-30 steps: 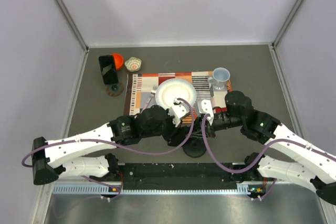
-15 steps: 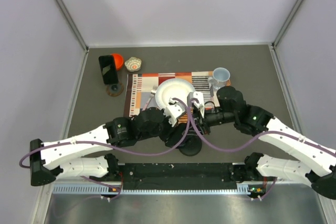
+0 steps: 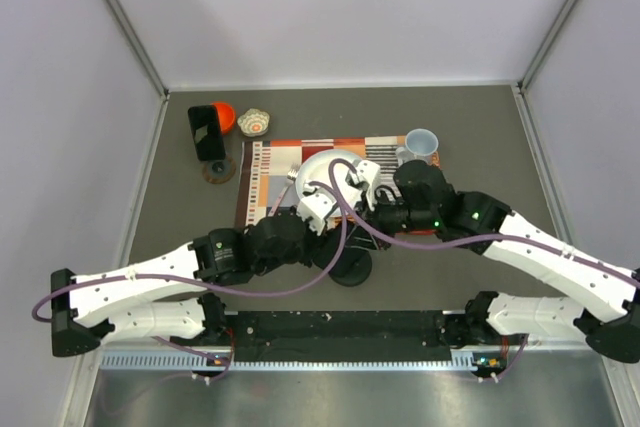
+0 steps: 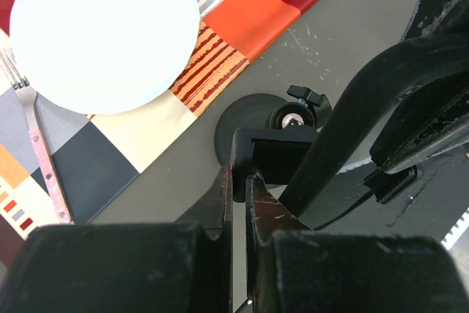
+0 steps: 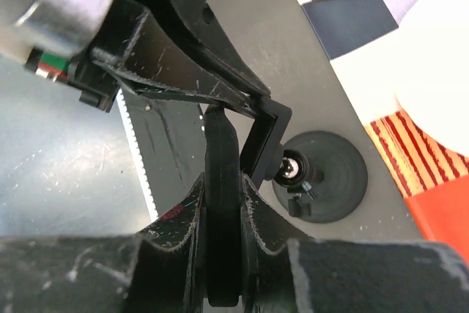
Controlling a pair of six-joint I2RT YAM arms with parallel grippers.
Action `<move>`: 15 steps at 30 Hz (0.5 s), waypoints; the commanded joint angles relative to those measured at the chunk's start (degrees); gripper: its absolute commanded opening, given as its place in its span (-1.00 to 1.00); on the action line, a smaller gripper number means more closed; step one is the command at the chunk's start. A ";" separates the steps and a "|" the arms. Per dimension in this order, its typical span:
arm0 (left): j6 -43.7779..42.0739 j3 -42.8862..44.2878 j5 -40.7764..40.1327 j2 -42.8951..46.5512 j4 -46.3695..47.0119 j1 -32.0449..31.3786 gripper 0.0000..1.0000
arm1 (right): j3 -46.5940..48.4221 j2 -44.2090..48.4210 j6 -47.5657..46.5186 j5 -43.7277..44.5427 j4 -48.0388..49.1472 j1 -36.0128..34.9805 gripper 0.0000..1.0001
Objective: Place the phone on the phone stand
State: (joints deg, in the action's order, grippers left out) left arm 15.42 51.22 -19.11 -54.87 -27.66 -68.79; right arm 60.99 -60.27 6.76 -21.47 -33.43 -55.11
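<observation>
At the far left of the desk, the phone leans on the phone stand (its brown disc base shows below). Near centre, the left claw, fingers pressed together, meets the bracket of the black clamp post; the right claw is clamped on that post's bar.

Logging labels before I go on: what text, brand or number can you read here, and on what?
No readable text anywhere.
Placemat: stripes and colour squares, no letters.
Phone: too small to show any text.
Black clamp stand: no marking visible.
</observation>
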 commanded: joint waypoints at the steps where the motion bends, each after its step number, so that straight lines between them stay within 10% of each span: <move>1: 2.42 3.18 -21.84 3.20 1.04 2.26 -1.00 | 3.60 -3.62 7.20 15.65 -31.57 -2.27 -1.00; 15: 6.29 6.35 -27.73 2.57 -4.07 -0.20 -1.00 | 15.56 -15.84 19.07 34.22 -54.36 -5.63 -1.00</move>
State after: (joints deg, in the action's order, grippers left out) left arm 19.68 51.75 -28.60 -54.92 -31.77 -70.15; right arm 79.22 -74.81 23.29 0.62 -50.41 -63.11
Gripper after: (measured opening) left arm 0.044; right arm 0.141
